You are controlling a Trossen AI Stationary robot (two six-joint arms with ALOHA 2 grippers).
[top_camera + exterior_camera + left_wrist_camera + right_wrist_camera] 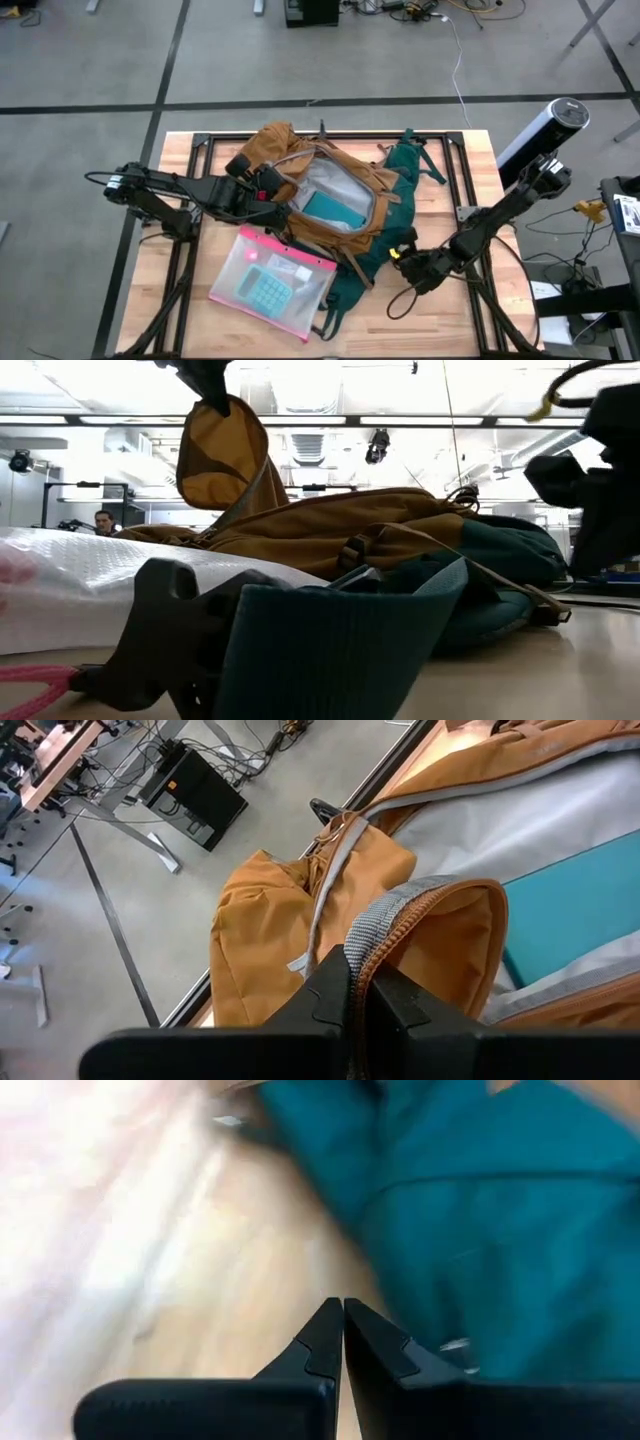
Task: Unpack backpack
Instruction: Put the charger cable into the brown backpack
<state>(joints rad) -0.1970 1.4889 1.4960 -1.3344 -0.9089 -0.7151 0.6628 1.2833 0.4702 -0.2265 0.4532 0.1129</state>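
Observation:
The mustard-tan backpack (340, 200) lies open on the wooden table, its grey lining up. A flat teal item (325, 208) lies inside and also shows in the left wrist view (580, 910). My left gripper (268, 185) is at the opening's left side, shut on the backpack's zip edge, which stands lifted in the low view (220, 450). My right gripper (398, 256) is shut and empty, low over the table by the dark green straps (385, 250) at the backpack's near right. A clear pink-edged pouch (272, 283) lies flat in front of the backpack. My left gripper pinches the zip-edged rim of the backpack's opening (378, 935) between its two fingers, tan fabric with grey zip tape folded over. The fingers come from the table's left. The held edge is raised above the bag (215, 420), while the backpack's body rests on the table.
The pouch holds a teal calculator (262, 290). Green straps (410, 160) spread to the backpack's far right and near side. A black frame (200, 150) runs round the table. A dark cylinder (545, 130) stands off the right edge. Bare wood (440, 320) lies at the near right.

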